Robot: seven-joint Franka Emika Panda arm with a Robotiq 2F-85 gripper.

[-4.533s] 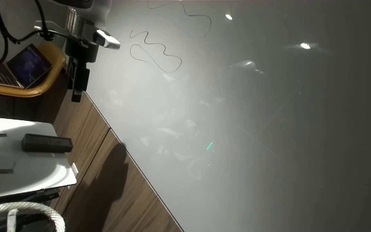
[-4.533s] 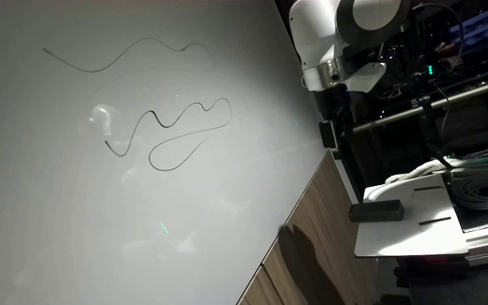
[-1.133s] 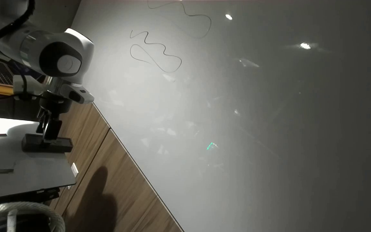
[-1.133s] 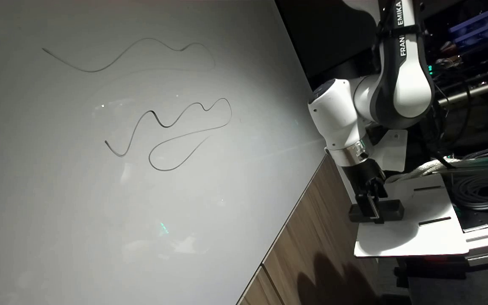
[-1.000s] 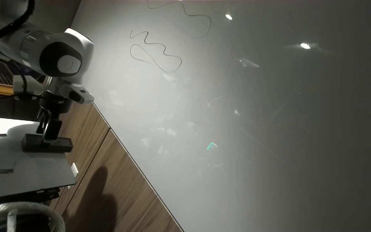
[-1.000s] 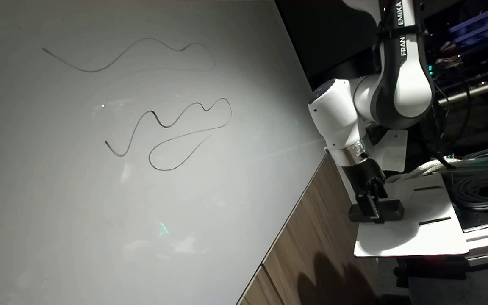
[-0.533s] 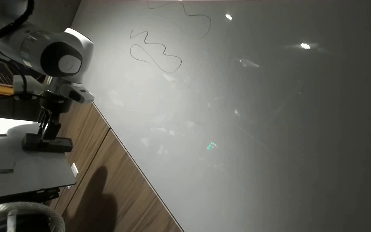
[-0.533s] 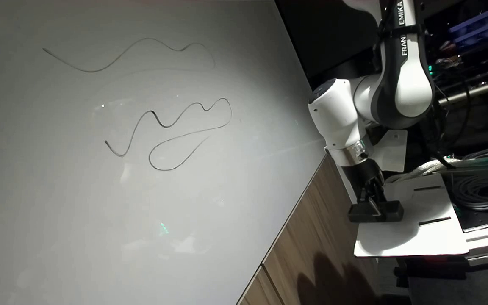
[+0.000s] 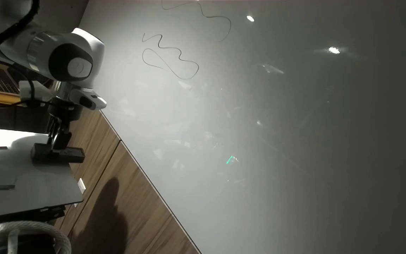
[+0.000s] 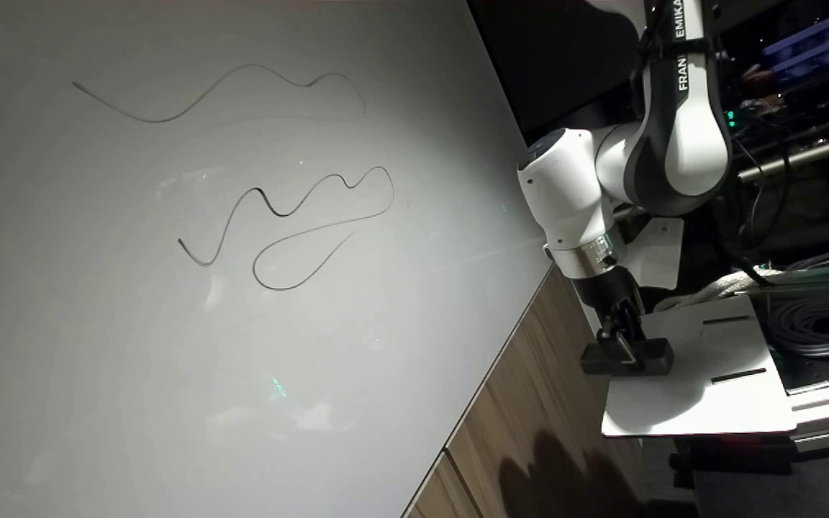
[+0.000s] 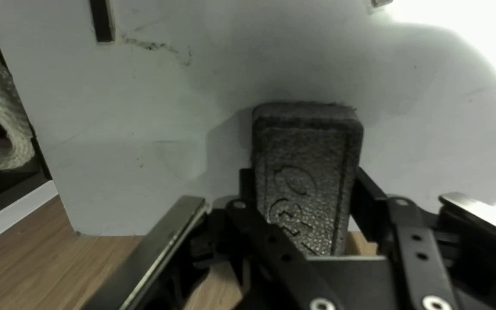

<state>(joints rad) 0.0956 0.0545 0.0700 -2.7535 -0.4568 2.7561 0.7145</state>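
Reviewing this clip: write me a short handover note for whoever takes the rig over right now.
Pincer: shut on the dark block, clamping its two long sides.
Where: the dark block is at the edge of the white panel; I can't tell whether it is lifted clear.
Done: dark block gripped.
Left: dark block not yet released; it is away from the wavy lines on the large pale surface.

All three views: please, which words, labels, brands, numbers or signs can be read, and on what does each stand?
"FRAN": on the robot arm, cut off by a black strap.
"EMIKA": on the arm, beyond the strap, at the picture edge.
Dark block: raised marks, too unclear to read.
Laptop keys: too small to read.
Green lights: too small.
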